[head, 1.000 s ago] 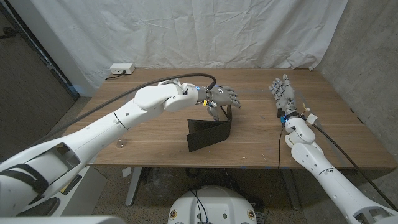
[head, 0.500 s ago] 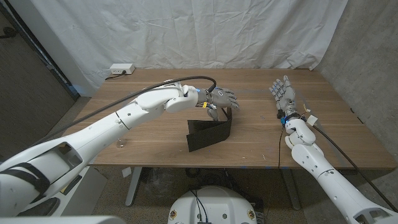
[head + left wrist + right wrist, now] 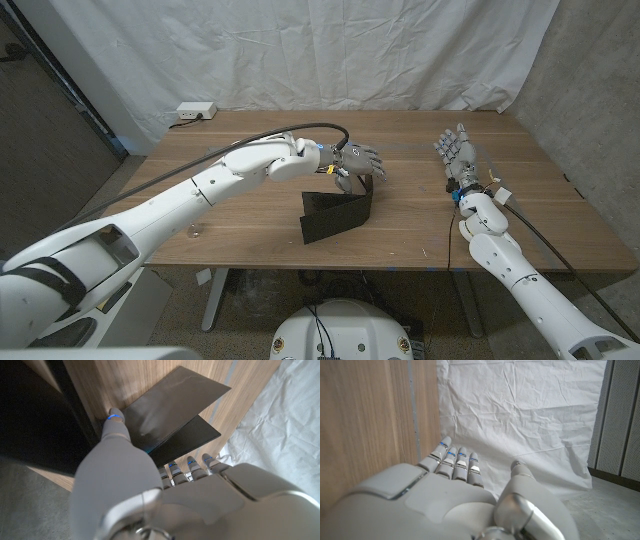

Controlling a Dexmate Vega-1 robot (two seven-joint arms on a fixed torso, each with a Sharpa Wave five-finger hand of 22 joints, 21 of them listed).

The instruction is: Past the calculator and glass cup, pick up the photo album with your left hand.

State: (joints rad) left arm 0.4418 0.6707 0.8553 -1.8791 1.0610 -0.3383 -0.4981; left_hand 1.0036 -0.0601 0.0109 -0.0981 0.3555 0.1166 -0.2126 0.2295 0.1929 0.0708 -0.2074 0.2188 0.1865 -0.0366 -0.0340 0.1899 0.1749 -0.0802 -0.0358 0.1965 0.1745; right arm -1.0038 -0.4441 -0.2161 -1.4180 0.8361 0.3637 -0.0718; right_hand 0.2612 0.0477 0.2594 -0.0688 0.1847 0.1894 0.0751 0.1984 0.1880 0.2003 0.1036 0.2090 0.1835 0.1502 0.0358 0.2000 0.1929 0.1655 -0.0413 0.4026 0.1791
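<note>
Left hand [image 3: 357, 161] lowered slightly onto photo album [image 3: 336, 213].

Even, soft overhead light, faint shadows beneath the dark folded photo album [image 3: 337, 215], wrist views blurred up close

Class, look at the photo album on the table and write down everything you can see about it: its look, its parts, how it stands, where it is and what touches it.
The thin, matte black photo album stands open on its edges like a V on the wooden table, near the middle. It shows two flat, stiff-looking covers that meet at a spine. The left wrist view shows the covers spread apart, dark and plain, with no visible print. The robot's left hand is at the top edge of its far cover, thumb outside the V, fingers over the outside. The hand is open, not gripping it.
</note>
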